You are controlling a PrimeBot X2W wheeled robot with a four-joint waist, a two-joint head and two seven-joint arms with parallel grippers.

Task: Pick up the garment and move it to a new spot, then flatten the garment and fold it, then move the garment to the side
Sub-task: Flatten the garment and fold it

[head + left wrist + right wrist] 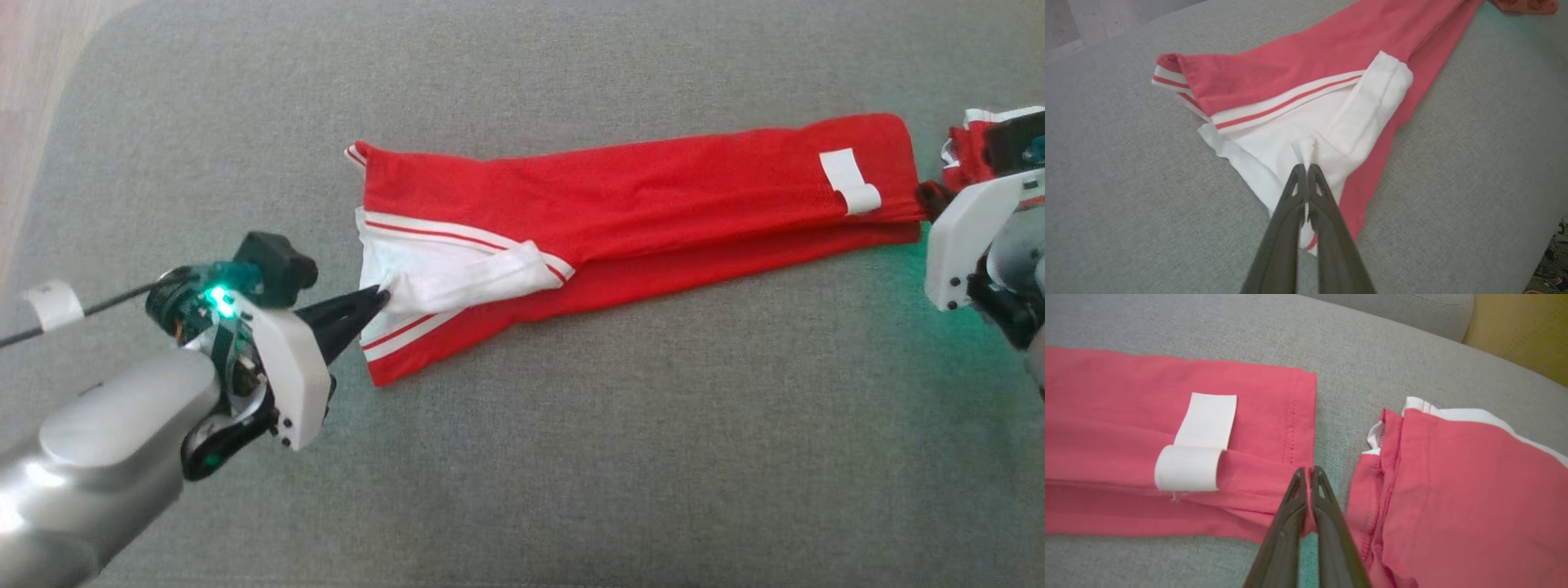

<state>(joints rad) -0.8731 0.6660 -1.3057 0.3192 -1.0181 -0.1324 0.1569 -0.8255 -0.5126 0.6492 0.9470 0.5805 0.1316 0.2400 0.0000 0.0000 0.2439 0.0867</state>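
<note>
Folding so far: you have the garment (653, 196) lying as a long narrow strip with its sides already turned in lengthwise. It stretches left to right across the grey cushion (571, 457).
Left gripper (380, 298): clenched on the white collar (441, 278) at the strip's left end. In the left wrist view a pinch of white cloth stands up between the closed fingers.
Right gripper (927, 196): clamped on the hem at the strip's right end, toward its near edge. In the right wrist view a sliver of red fabric is caught between the fingers.
White tag (849, 180): lies on top of the red cloth just left of the hem, its near end curled over a fold.
Second garment (1453, 490): another red piece with white trim lies just right of the hem, with a strip of bare cushion between them. Your right gripper sits in that gap.
Done, by the look of it: the pick-up, the move and the flattening appear finished, and the lengthwise fold is in.
Left to do: you likely need a crosswise fold, bringing one end over the other, and then the shift to the side.
Watch: the collar end is bunched and flares wider than the rest, so it may need tidying before you fold across. Keep the hem clear of the second garment.
</note>
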